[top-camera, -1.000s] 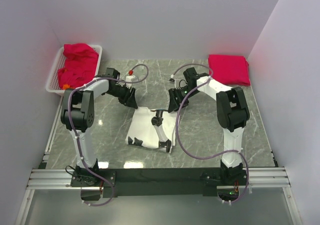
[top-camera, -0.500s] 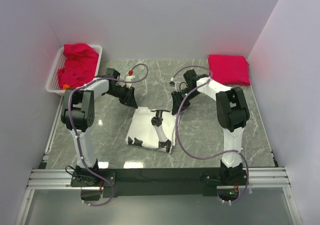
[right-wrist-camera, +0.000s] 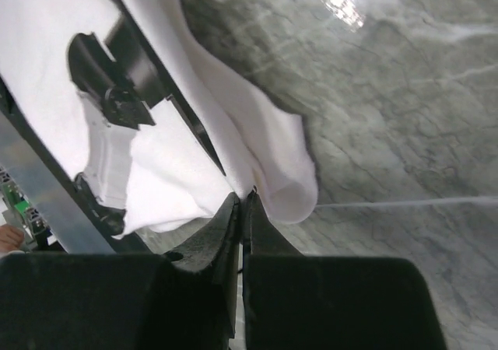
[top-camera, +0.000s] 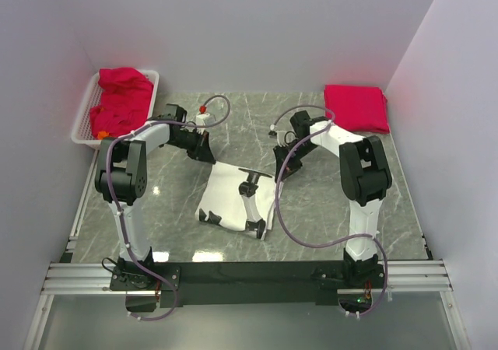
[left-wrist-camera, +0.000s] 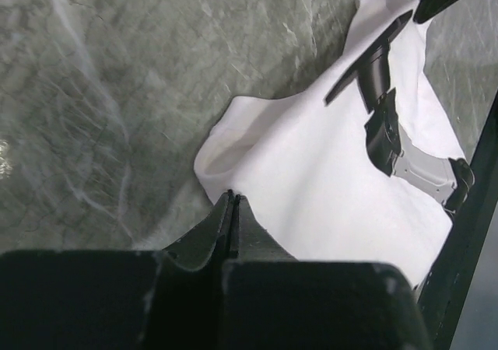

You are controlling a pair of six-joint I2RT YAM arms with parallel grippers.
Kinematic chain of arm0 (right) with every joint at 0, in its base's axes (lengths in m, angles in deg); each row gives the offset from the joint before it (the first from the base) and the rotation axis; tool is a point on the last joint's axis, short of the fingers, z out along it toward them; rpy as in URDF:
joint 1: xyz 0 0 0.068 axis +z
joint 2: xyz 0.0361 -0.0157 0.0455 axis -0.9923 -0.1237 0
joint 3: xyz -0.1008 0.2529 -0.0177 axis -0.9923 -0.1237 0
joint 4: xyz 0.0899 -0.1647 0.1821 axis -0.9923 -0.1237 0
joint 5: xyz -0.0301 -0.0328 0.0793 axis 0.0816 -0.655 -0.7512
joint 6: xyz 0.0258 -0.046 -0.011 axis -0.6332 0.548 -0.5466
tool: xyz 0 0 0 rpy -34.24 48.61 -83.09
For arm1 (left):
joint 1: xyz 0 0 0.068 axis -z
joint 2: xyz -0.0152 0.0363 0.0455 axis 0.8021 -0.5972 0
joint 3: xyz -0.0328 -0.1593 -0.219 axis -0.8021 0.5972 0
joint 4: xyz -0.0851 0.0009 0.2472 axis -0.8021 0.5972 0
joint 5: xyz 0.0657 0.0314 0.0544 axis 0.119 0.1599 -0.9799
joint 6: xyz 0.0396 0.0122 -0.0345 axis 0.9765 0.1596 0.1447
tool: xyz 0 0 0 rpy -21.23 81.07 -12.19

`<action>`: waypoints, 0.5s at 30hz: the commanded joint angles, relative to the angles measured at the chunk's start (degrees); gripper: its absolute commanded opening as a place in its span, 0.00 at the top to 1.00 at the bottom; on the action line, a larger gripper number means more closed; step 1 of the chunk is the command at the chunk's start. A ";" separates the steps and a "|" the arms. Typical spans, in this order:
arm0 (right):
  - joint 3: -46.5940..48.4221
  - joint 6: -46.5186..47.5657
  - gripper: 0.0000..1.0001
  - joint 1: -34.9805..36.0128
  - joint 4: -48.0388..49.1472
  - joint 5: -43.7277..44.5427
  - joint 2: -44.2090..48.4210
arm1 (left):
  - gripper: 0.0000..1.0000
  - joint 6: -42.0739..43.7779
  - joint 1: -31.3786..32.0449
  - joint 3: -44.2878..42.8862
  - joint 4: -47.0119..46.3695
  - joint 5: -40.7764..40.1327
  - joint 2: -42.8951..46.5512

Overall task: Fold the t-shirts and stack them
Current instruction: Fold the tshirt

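A white t-shirt point(top-camera: 232, 197) with dark print lies partly folded on the marble table between my two arms. My left gripper point(top-camera: 208, 157) is at its far left corner. In the left wrist view the left gripper point(left-wrist-camera: 233, 197) is shut on the edge of the white t-shirt point(left-wrist-camera: 311, 187). My right gripper point(top-camera: 278, 171) is at the far right corner. The right wrist view shows the right gripper point(right-wrist-camera: 247, 194) pinching a rolled edge of the white t-shirt point(right-wrist-camera: 171, 171). A folded crimson t-shirt point(top-camera: 356, 107) lies at the back right.
A white slatted basket point(top-camera: 80, 124) at the back left holds crumpled crimson t-shirts point(top-camera: 120, 101). Grey walls close in the table point(top-camera: 327, 210) on three sides. Purple cables loop from both arms, the right one along the shirt's right side.
Both grippers have closed onto the white t-shirt's far corners. The right gripper shifted slightly right and the shirt's far edge has pulled wider.
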 commanded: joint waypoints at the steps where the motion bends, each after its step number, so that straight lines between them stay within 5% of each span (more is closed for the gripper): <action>1: -1.41 0.70 1.00 -0.45 0.12 3.59 -0.74 | 0.99 -2.36 0.14 -1.78 -4.30 -1.93 -1.15; 9: -2.47 -0.79 1.00 -0.62 3.11 9.91 -2.49 | 0.99 -6.93 0.93 -4.67 -8.27 -4.75 -4.75; 15: 8.85 -1.76 1.00 -0.71 1.63 15.80 -9.16 | 0.99 -11.76 1.11 -5.91 -9.67 -7.47 -7.31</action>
